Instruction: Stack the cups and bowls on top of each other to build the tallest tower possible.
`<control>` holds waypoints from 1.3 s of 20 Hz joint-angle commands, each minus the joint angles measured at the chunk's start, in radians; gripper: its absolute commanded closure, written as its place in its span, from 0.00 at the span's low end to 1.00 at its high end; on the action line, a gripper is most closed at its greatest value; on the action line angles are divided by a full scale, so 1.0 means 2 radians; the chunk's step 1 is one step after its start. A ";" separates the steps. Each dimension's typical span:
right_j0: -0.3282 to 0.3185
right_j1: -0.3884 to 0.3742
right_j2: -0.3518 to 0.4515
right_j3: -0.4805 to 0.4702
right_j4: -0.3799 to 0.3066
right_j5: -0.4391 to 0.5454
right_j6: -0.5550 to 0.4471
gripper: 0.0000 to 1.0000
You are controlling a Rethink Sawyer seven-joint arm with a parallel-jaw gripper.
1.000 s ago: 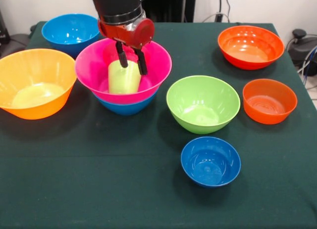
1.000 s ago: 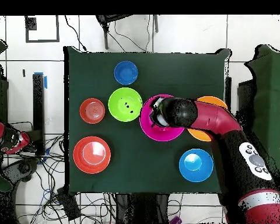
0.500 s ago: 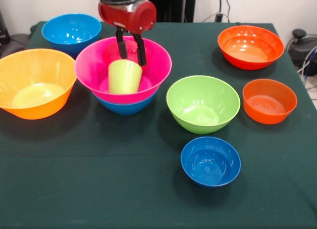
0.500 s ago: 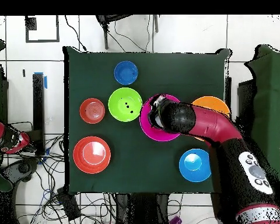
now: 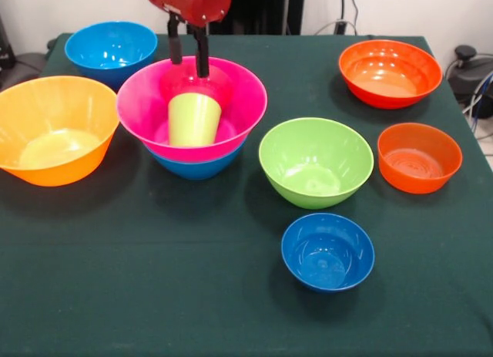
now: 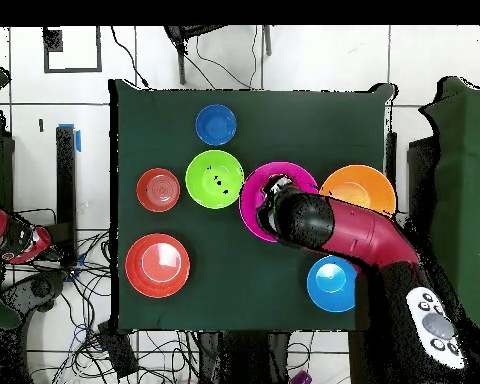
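Nearest on the table point(image 5: 154, 295) sits a small blue bowl point(image 5: 327, 251), then the green bowl point(image 5: 316, 162) and a small orange bowl point(image 5: 419, 157). Beyond them the pink bowl point(image 5: 192, 106) rests nested in a blue bowl point(image 5: 197, 169), with the lime cup point(image 5: 193, 119) tipped over inside, its mouth facing away. Just above the cup's far rim hangs the gripper point(image 5: 187, 58), empty, fingers a little apart and pointing down. The next piece probably lies to the picture's right, likely the green bowl.
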 commanded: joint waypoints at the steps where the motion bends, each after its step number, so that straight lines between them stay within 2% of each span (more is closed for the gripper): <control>1: 0.028 0.002 -0.059 0.064 0.011 -0.028 0.107 0.00; 5: 0.032 0.003 -0.075 0.086 0.013 -0.039 0.102 0.00; 12: 0.039 0.008 -0.076 0.121 0.035 -0.068 0.096 0.00; 20: 0.025 0.027 -0.023 0.142 0.068 -0.124 0.085 0.00; 26: 0.028 0.022 -0.011 0.151 0.075 -0.143 0.075 0.00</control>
